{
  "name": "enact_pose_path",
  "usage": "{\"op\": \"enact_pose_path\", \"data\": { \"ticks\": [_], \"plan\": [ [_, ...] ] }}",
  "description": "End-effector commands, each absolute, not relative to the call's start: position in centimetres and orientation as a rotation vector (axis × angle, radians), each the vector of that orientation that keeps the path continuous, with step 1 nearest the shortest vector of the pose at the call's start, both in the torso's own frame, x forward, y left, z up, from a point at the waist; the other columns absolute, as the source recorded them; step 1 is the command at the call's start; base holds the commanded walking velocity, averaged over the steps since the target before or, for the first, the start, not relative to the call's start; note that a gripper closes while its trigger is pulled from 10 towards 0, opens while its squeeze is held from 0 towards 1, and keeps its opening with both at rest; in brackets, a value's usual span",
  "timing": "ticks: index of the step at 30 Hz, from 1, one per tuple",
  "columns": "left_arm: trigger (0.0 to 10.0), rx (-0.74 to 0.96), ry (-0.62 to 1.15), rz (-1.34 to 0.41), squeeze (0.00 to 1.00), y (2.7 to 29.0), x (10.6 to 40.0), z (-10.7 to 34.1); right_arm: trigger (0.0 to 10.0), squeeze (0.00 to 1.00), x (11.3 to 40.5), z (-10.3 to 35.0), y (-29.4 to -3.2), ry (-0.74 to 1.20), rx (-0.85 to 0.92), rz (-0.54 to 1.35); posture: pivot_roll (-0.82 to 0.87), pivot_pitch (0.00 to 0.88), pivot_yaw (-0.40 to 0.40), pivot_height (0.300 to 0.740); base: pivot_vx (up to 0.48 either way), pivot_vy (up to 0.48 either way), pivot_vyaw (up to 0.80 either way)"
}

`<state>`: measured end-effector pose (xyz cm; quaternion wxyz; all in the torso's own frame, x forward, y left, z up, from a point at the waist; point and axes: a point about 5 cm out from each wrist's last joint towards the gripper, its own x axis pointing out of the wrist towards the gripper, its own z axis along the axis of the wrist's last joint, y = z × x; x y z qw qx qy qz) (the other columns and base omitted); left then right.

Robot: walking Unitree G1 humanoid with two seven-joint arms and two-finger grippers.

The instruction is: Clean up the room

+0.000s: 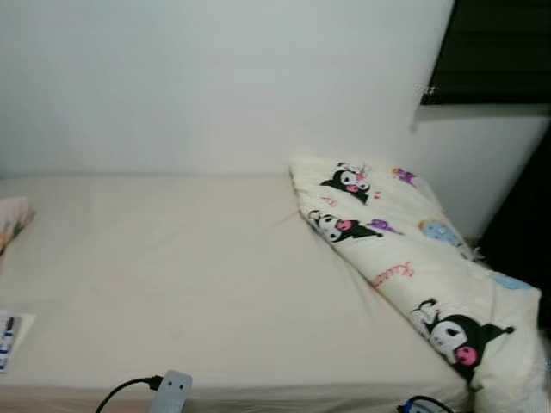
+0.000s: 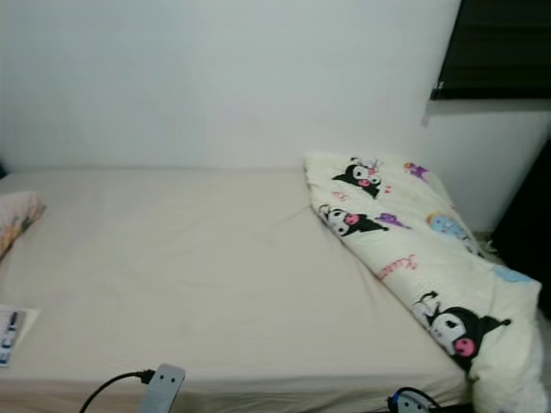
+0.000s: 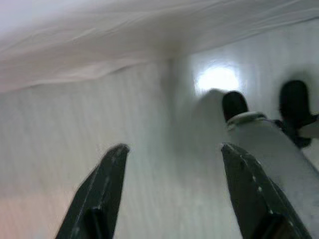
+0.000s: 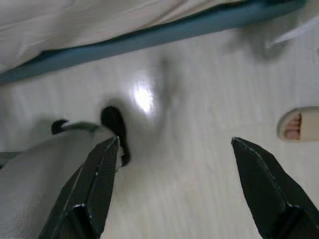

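A bed with a cream sheet [image 1: 189, 258] lies before me against a white wall. A rumpled cream duvet [image 1: 405, 249] printed with black cartoon figures lies along its right side. A patterned pillow [image 1: 10, 219] pokes in at the far left, and a small printed card [image 1: 10, 331] rests near the front left edge. Both arms hang low; a silver wrist part with a black cable [image 1: 172, 389] shows at the bottom. My left gripper [image 3: 174, 148] is open over pale floor. My right gripper [image 4: 174, 142] is open above the floor beside the bed.
A dark window [image 1: 495, 47] sits at the upper right. In the right wrist view the bed's blue base [image 4: 149, 35] runs along the floor, and a person's foot in a pale slipper [image 4: 299, 124] stands close by. My own leg [image 3: 269, 149] shows under the left gripper.
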<state>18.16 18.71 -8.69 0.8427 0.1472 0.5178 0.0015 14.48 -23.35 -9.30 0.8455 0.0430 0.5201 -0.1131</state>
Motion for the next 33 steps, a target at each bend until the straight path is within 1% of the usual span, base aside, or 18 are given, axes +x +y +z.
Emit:
{"op": "enact_pose_path", "data": {
  "ticks": [1,26,28,30,33],
  "plan": [
    [10.0,0.314,1.096,-0.009,0.0,18.5,18.2,-8.7,10.0,0.0,14.2,-9.4,-23.5,1.102,0.091,-0.249,-0.13,0.0,-0.02,0.735,0.0,-0.472,0.0],
    [10.0,0.309,1.096,-0.007,0.0,18.4,18.2,-8.7,10.0,0.0,15.3,-9.0,-23.2,1.056,0.136,-0.266,-0.14,0.0,-0.01,0.735,0.0,-0.472,0.0],
    [10.0,0.301,1.095,-0.003,0.0,18.4,18.2,-8.7,10.0,0.0,15.4,-9.0,-23.2,1.051,0.138,-0.267,-0.14,0.0,-0.01,0.735,0.0,-0.382,0.0],
    [10.0,0.275,1.088,0.002,0.0,18.2,18.3,-8.7,10.0,0.0,15.6,-8.9,-23.3,1.042,0.141,-0.27,-0.14,0.0,-0.008,0.735,0.0,0.0,0.0],
    [10.0,0.284,1.087,-0.003,0.0,18.4,18.3,-8.7,10.0,0.0,16.0,-8.7,-23.3,1.031,0.145,-0.271,-0.14,0.0,-0.01,0.735,0.0,0.0,0.0]
  ]
}}
